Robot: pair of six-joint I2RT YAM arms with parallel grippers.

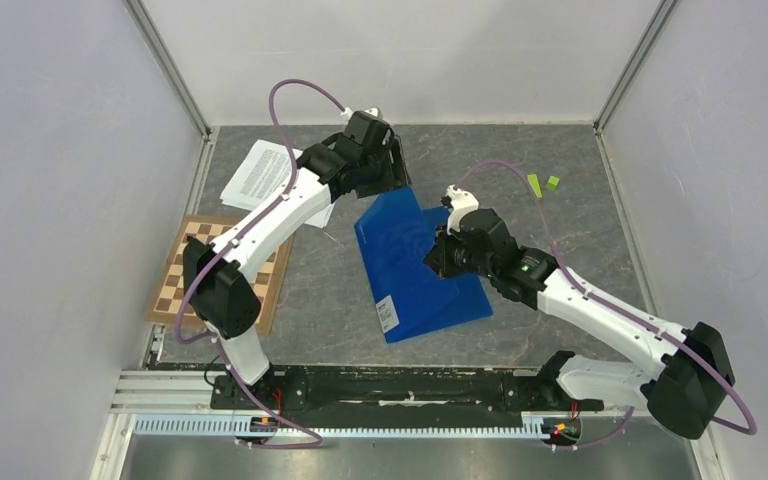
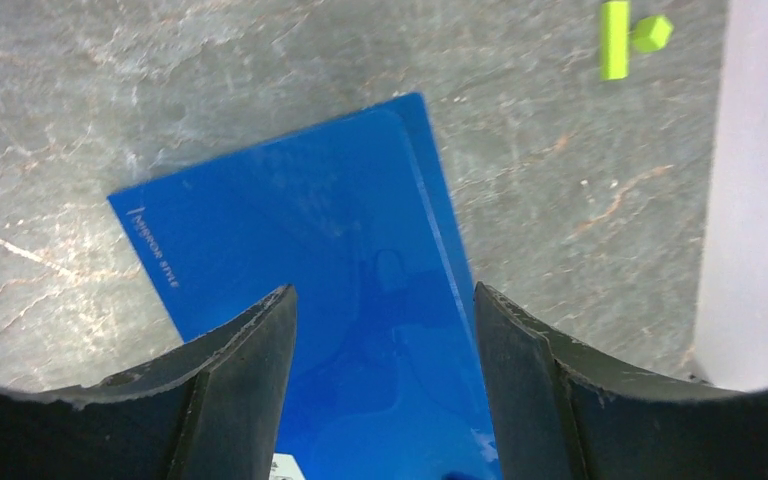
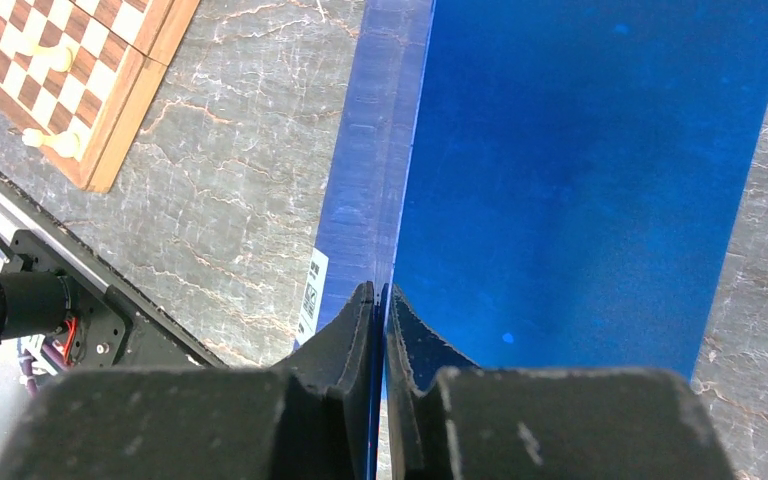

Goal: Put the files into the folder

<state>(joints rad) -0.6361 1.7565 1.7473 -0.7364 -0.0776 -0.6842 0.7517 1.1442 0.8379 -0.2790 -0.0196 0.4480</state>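
Right gripper (image 3: 380, 292): jaws pinched on the cover edge of the flat bright blue plastic folder (image 1: 405, 265); cover lifted, inside in view. Left gripper (image 2: 382, 295): jaws spread, folder beneath, contact unclear. White printed paper files (image 1: 255, 175): beside the left gripper, partly covered by its arm.

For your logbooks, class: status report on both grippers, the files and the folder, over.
Left gripper open over the folder. Right gripper shut on folder's edge. Files outside it, far left, partly behind left arm.
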